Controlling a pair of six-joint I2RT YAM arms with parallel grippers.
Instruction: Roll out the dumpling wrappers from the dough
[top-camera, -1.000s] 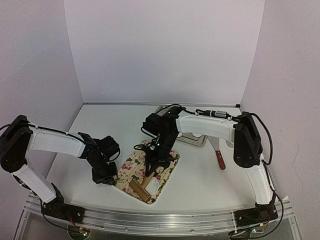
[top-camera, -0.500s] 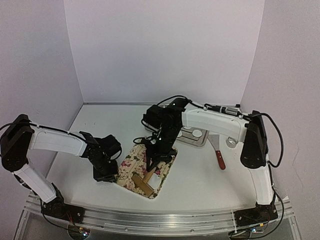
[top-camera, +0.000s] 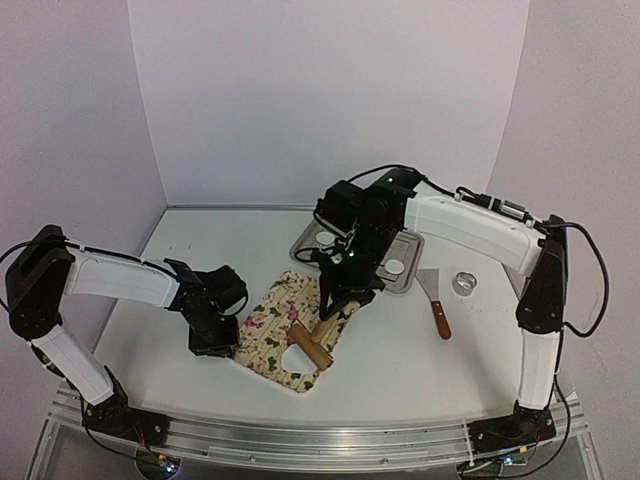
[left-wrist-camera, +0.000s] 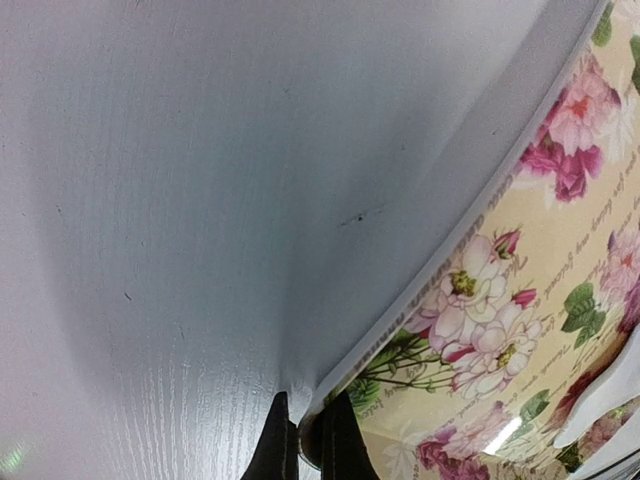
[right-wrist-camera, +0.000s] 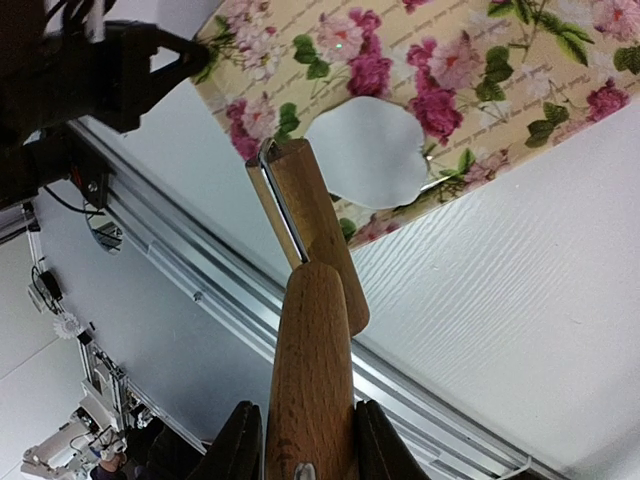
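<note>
**Top view:** two small white round dough pieces (top-camera: 327, 238) lie in the grey metal tray (top-camera: 303, 247) toward the far edge of the white table (top-camera: 190, 250); neither wrist view shows them. The right gripper (top-camera: 341, 297) is clamped on the handle of the wooden rolling pin (top-camera: 316, 340).

**Right wrist view:** an irregular white dough sheet (right-wrist-camera: 365, 165) is shown beside the roller, on the flowered cloth mat (right-wrist-camera: 470, 60).

**Left wrist view:** the left gripper (left-wrist-camera: 302, 455) is fully closed at the mat's edge.

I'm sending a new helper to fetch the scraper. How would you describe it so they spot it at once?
Find the metal tray toward the far edge of the table. Just right of it lies the scraper, beside a small metal ring. It alone has a flat metal blade and a dark red handle.
</note>
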